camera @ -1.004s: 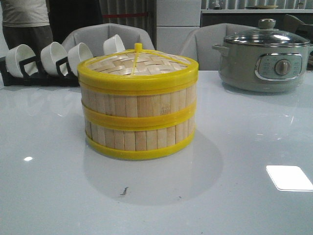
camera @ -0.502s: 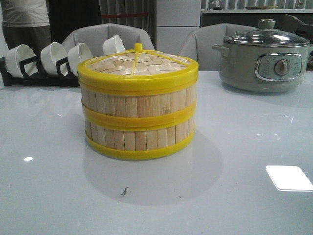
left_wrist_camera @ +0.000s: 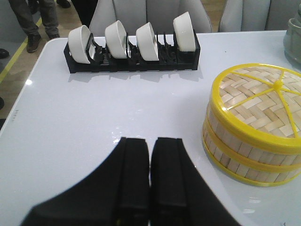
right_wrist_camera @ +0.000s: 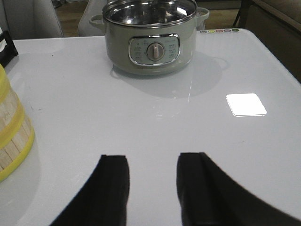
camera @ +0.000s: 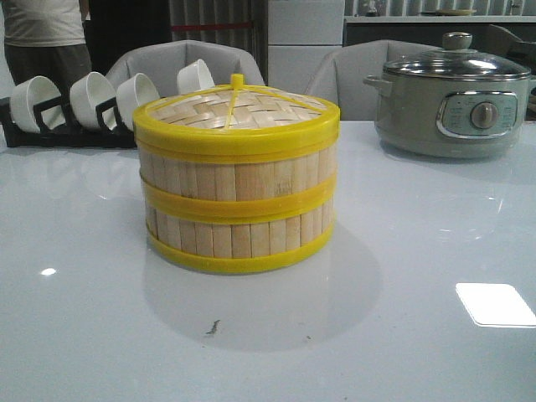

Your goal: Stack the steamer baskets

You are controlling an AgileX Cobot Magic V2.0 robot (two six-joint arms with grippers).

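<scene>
Two steamer baskets stand stacked in the middle of the table, the upper basket [camera: 236,174] on the lower basket [camera: 239,236]. A woven bamboo lid [camera: 234,111] with a yellow rim and small knob sits on top. The stack also shows in the left wrist view [left_wrist_camera: 244,146] and at the edge of the right wrist view [right_wrist_camera: 11,136]. My left gripper [left_wrist_camera: 150,141] is shut and empty above the table, apart from the stack. My right gripper [right_wrist_camera: 151,157] is open and empty over bare table. Neither gripper shows in the front view.
A black rack [left_wrist_camera: 131,63] with several white bowls [camera: 88,99] stands at the back left. A grey-green electric pot [camera: 452,96] with a glass lid stands at the back right, also in the right wrist view [right_wrist_camera: 149,40]. Chairs and a person stand behind the table.
</scene>
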